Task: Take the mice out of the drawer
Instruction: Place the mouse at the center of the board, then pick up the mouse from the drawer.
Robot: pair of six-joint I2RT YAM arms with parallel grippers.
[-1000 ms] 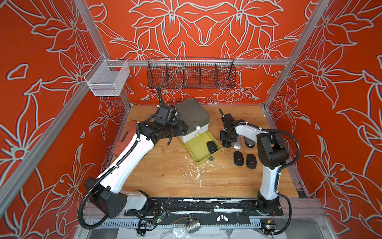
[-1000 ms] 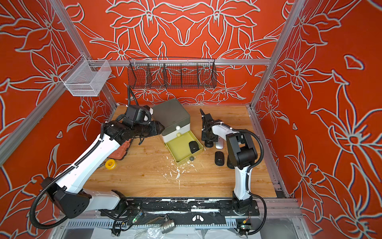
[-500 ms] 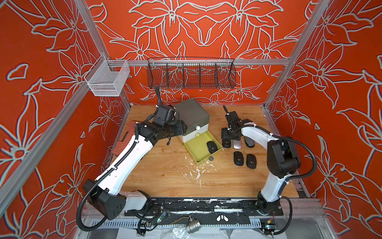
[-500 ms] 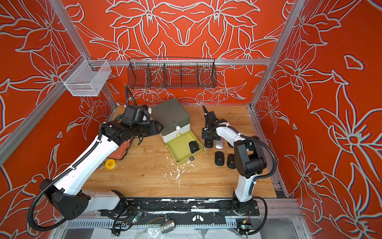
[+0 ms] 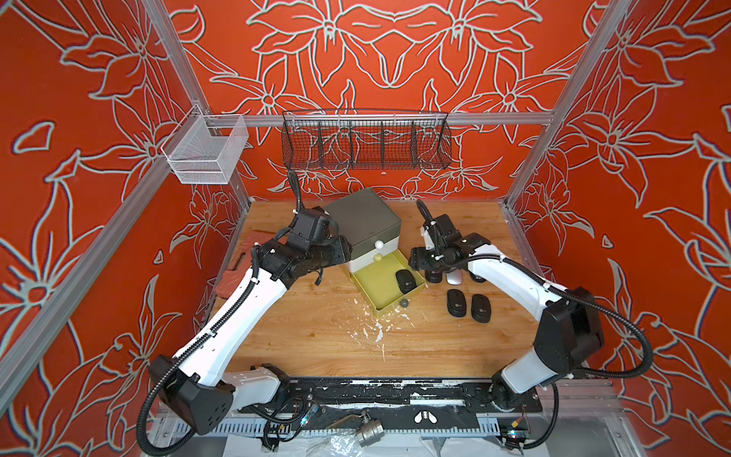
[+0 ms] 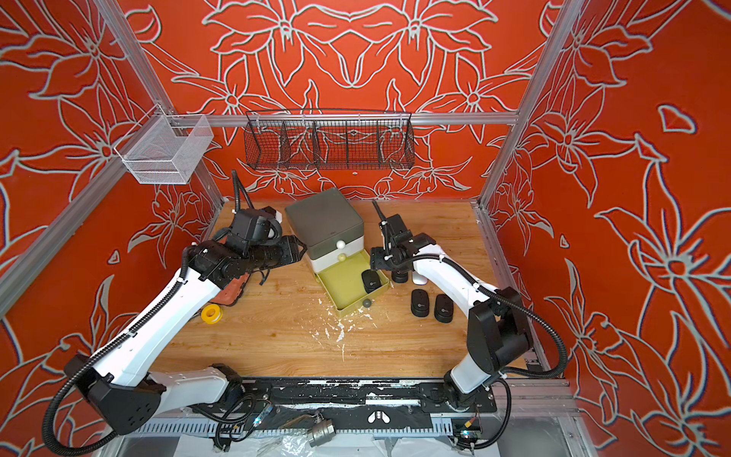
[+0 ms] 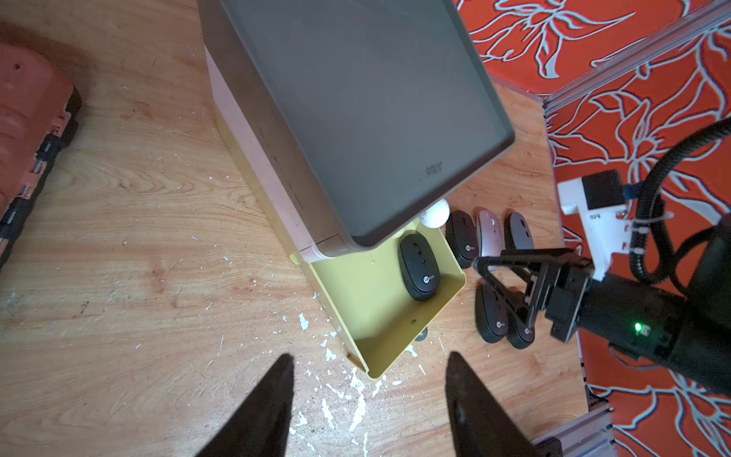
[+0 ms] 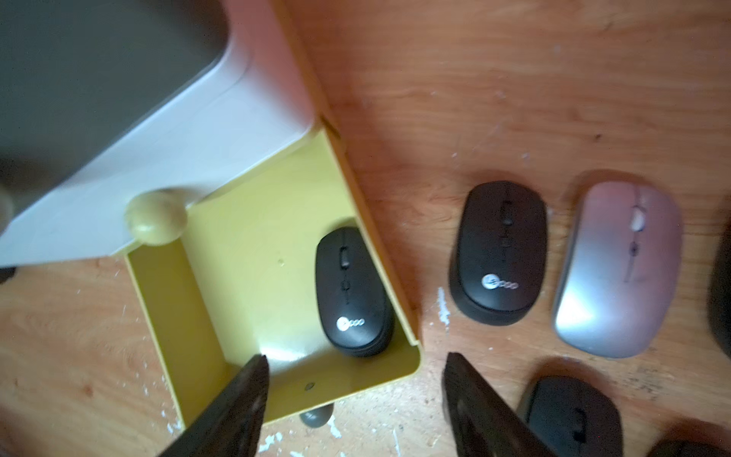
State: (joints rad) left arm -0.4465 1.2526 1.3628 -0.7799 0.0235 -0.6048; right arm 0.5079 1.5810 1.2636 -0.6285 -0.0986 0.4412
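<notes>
One black mouse (image 5: 406, 281) (image 8: 352, 292) lies in the pulled-out yellow drawer (image 5: 375, 277) of a grey-topped drawer unit (image 5: 364, 221). Several more mice sit on the table right of the drawer. A black mouse (image 8: 499, 253), a pink-silver mouse (image 8: 619, 269) and a dark grey mouse (image 7: 520, 235) form the back row. Two black mice (image 5: 456, 303) (image 5: 481, 308) lie in front of them. My right gripper (image 5: 418, 261) (image 8: 356, 358) hangs open over the drawer's right wall, holding nothing. My left gripper (image 5: 344, 249) (image 7: 370, 356) is open and empty beside the unit's left side.
A reddish case (image 6: 233, 291) and a yellow tape roll (image 6: 211, 313) lie at the left of the table. White flakes (image 5: 372, 328) litter the wood in front of the drawer. A black wire basket (image 5: 366, 140) and a white mesh basket (image 5: 205, 152) hang on the walls.
My right gripper has shifted from the back row of mice toward the drawer, and its elbow has swung out to the front right. The left arm has hardly moved.
</notes>
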